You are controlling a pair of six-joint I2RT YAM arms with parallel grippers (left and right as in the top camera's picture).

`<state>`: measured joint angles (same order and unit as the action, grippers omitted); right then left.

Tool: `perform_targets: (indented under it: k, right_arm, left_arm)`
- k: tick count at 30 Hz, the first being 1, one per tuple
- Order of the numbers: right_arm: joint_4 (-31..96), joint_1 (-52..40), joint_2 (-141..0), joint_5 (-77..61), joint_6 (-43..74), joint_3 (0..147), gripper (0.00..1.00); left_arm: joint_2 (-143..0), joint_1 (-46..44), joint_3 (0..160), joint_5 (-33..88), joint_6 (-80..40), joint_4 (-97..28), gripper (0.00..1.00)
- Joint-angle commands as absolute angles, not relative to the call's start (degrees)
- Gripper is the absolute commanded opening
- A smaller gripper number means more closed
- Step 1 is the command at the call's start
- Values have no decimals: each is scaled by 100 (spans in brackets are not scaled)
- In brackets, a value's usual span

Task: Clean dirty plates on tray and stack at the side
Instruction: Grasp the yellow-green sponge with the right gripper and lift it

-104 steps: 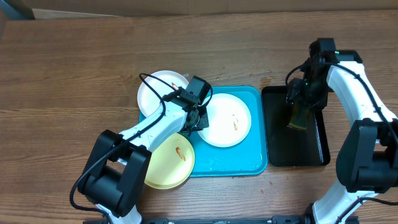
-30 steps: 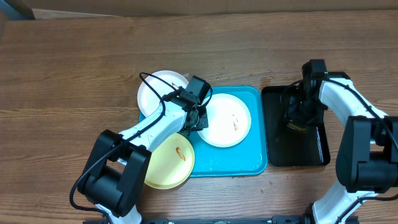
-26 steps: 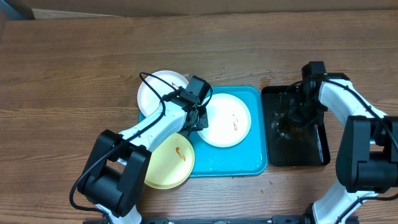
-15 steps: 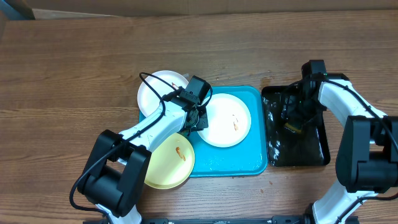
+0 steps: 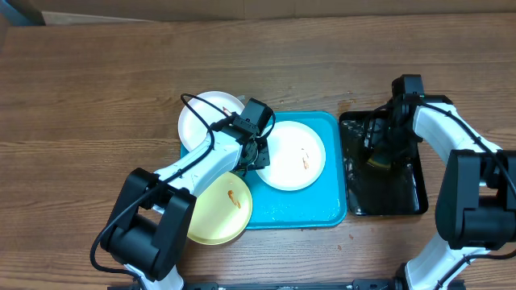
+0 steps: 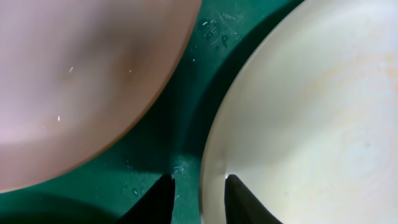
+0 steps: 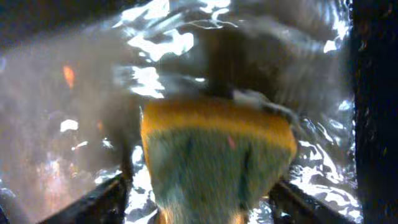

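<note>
A white plate (image 5: 294,155) with a small orange smear lies on the turquoise tray (image 5: 322,211). My left gripper (image 5: 258,158) is part open astride its left rim, with one finger inside the plate and one on the tray; in the left wrist view the gripper (image 6: 199,202) straddles that plate's (image 6: 311,106) edge. A second white plate (image 5: 205,121) lies at the tray's back left. A pale yellow plate (image 5: 216,209) overlaps the tray's front left edge; both are smeared. My right gripper (image 5: 379,157) is open around a yellow-green sponge (image 7: 217,155) over the black tray (image 5: 403,201).
The narrow black tray holds rippling water (image 7: 186,50) and stands right of the turquoise tray. In the left wrist view another plate (image 6: 81,81) fills the upper left, with wet tray floor (image 6: 180,124) between the two plates. Bare wooden table (image 5: 97,89) lies at the left and back.
My right gripper has come down into the black tray with the sponge and shifted it about; the water now ripples. My left gripper and the three plates have not moved.
</note>
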<state>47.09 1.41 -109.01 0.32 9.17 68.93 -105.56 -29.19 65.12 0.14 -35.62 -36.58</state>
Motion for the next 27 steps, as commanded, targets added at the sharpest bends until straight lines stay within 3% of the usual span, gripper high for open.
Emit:
perform_targets:
  k: [1,3,7,11,13,14,15,18,19,21,22,27]
  right_arm:
    - [4504,137,-10737,261,939,6873,78]
    - [4390,137,-10737,342,939,6875,75]
    - [4270,137,-10737,338,941,6875,57]
    - [4226,137,-10737,338,941,6875,48]
    - [4222,137,-10737,338,941,6875,29]
    - [4209,137,-10737,338,943,6875,9]
    - [4204,137,-10737,336,943,6875,4]
    - [4346,134,-10737,242,945,6971,4]
    - [4471,128,-10737,150,943,7050,10]
    - [4742,117,-10737,-19,943,7220,47]
    - [4928,113,-10737,-95,941,7312,53]
    - [5494,115,-10737,-115,943,7393,54]
  left_arm:
    - [-10455,-2884,6552,-60,-3470,-3671,30]
    - [-10455,-2884,6552,-60,-3470,-3675,30]
    - [-10455,-2884,6552,-60,-3470,-3671,30]
    - [-10455,-2886,6552,-60,-3472,-3658,31]
    - [-10455,-2886,6552,-60,-3472,-3658,31]
    - [-10455,-2886,6552,-60,-3470,-3658,31]
    - [-10455,-2886,6552,-60,-3470,-3658,31]
    - [-10455,-2886,6552,-60,-3470,-3658,31]
    - [-10455,-2886,6552,-60,-3470,-3658,31]
    - [-10455,-2886,6552,-60,-3470,-3656,31]
    - [-10455,-2886,6552,-60,-3472,-3651,31]
    - [-10455,-2886,6552,-62,-3470,-3645,31]
